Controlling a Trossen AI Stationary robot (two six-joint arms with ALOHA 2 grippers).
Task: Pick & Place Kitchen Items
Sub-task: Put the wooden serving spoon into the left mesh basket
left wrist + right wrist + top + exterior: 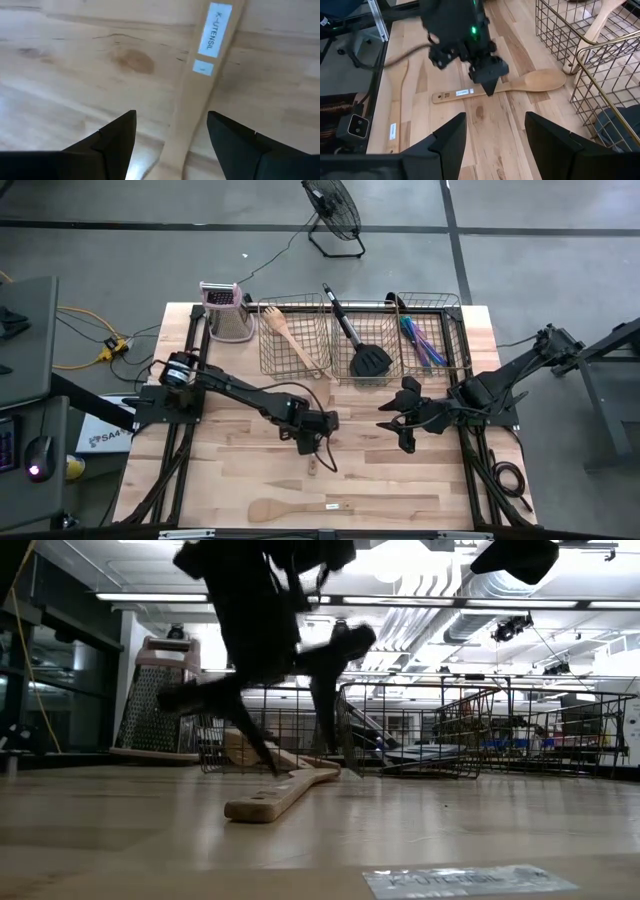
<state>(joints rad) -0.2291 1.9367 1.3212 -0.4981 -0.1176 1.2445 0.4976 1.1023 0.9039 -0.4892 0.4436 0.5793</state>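
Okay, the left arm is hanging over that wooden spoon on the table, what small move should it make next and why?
Probably lower the left gripper a little and close. Its fingers are open on either side of the wooden spoon handle, which lies flat on the table, not yet gripped.

A grey concrete floor (250,210) (a black floor fan (333,212) standing on it) lies under ceiling strip lights (150,597).

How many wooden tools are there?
3: a spatula in the left basket, a spoon under the left claw, a long spatula near the table's front edge. More could be hidden.
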